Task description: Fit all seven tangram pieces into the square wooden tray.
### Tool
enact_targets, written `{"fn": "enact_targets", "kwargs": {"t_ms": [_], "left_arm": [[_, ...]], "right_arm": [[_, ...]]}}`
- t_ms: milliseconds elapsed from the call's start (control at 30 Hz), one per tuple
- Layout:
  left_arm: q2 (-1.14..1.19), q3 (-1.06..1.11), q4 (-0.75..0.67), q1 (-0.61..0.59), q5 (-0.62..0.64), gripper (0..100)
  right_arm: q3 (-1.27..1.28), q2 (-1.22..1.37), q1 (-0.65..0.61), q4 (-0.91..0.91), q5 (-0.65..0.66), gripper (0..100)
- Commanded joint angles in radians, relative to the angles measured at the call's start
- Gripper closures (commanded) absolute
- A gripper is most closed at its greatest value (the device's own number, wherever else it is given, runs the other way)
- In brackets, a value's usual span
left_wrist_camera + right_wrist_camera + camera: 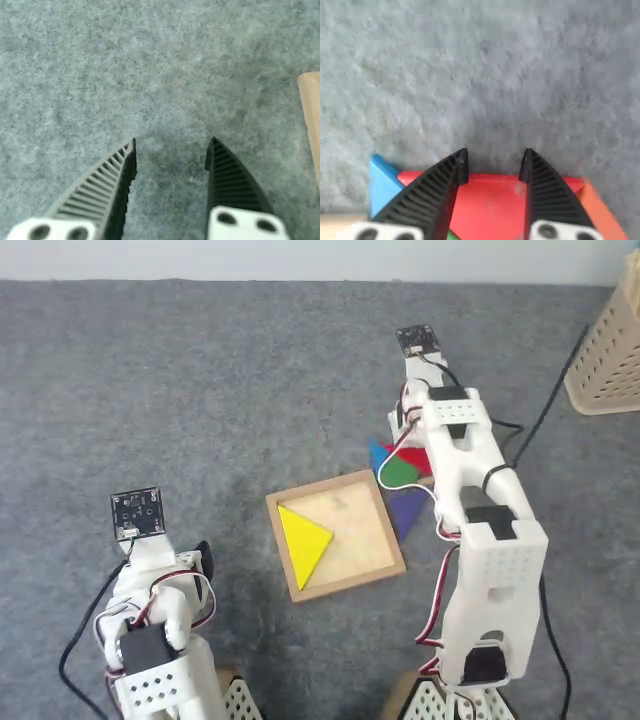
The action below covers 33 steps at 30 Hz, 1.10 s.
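The bench is covered across the whole high view by a grey, felt-like fabric with a mottled, slightly fuzzy texture, and the same fabric is seen close up in both wrist views. Along the top edge of the frame a narrow strip of pale, plain wall is met by the far edge of the grey covering. At the upper right a beige basket with rows of small slots in its side is cut off by the frame edge, and the surface is evenly and softly lit, without hard shadows.
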Motion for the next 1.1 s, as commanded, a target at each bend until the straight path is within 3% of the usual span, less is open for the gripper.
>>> {"fn": "enact_targets", "kwargs": {"t_ms": [0, 233, 400, 633, 800, 1067], "left_arm": [[-0.015, -0.013, 0.005, 0.003, -0.005, 78], [-0.015, -0.013, 0.005, 0.003, -0.005, 78], [-0.015, -0.013, 0.005, 0.003, -0.005, 78], [-0.015, -0.013, 0.005, 0.003, -0.005, 78], [-0.015, -0.013, 0.005, 0.003, -0.005, 78], [-0.015, -0.013, 0.005, 0.003, -0.005, 78]], "right_arm": [[-0.038, -0.019, 0.056, 0.199, -0.011, 81.5], [0.008, -0.024, 0.124, 0.338, 0.069, 81.4], [0.199, -0.14, 0.196, 0.262, 0.114, 81.2], [0.522, -0.496, 0.223, 0.13, 0.144, 81.1], [0.549, -0.645, 0.213, 0.232, 0.387, 81.1], [0.572, -0.653, 0.236, 0.323, 0.85, 81.1]]}}
